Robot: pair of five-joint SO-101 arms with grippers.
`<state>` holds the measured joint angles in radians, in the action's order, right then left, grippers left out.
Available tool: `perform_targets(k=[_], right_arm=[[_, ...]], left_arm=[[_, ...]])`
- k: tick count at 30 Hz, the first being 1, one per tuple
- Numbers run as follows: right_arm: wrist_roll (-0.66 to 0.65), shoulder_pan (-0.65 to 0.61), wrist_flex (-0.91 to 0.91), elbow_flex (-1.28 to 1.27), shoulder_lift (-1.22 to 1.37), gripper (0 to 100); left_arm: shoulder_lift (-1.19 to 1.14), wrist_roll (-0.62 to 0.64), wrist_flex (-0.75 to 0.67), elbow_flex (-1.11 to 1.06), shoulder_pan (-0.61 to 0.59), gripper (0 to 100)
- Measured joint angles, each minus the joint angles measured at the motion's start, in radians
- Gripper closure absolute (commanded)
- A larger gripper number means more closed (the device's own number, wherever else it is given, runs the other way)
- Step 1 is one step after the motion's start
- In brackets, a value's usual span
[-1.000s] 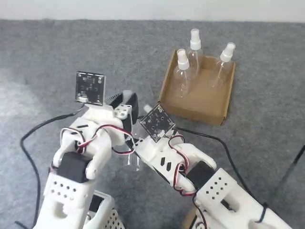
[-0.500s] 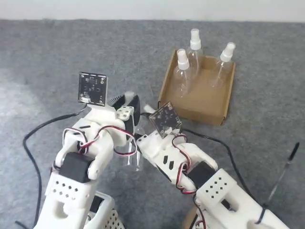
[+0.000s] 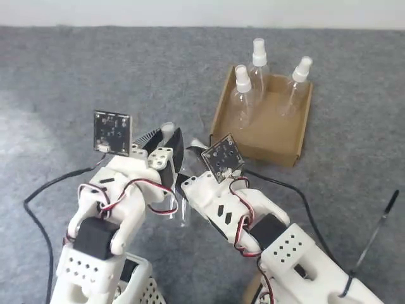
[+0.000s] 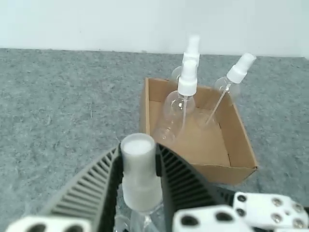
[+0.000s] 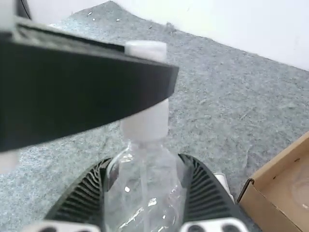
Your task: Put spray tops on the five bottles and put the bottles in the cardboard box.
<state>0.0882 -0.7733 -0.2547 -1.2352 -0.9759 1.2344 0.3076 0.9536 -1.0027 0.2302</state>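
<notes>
With your left arm [image 3: 120, 190] eased leftward, the left claw [image 3: 166, 140] pinches the spray top [image 4: 139, 169] of the bottle [image 5: 145, 193] your right claw [image 5: 144, 166] clamps steady, near the cardboard box [image 3: 259, 149].

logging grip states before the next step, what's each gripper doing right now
Left gripper: shut on the spray top.
Right gripper: shut on the bottle.
</notes>
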Motion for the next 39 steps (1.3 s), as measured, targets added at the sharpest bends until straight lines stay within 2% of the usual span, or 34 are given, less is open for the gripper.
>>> perform_targets(k=[5,11,19,25,30,34,37,39], right_arm=[[0.000,0.006,0.000,0.000,0.000,99.3],[0.003,0.044,0.009,0.002,-0.002,99.3],[0.003,0.058,0.012,0.003,-0.003,99.3],[0.003,0.069,0.012,0.003,-0.003,99.3],[0.003,0.195,0.055,0.014,-0.003,99.3],[0.003,0.278,0.063,0.084,-0.003,99.3],[0.003,0.279,0.055,0.163,-0.003,99.3],[0.003,0.278,0.026,0.221,-0.003,99.3]], left_arm=[[0.014,0.000,0.000,-0.012,0.000,83],[0.014,0.000,0.011,-0.025,-0.002,82],[0.005,-0.005,0.044,0.068,-0.012,82],[0.005,-0.005,0.064,0.107,-0.127,82],[0.005,-0.015,0.064,0.109,-0.203,82],[0.006,-0.104,0.064,0.040,-0.183,82],[0.005,-0.127,0.064,-0.012,-0.127,81],[0.005,-0.169,0.064,-0.029,-0.063,77]])
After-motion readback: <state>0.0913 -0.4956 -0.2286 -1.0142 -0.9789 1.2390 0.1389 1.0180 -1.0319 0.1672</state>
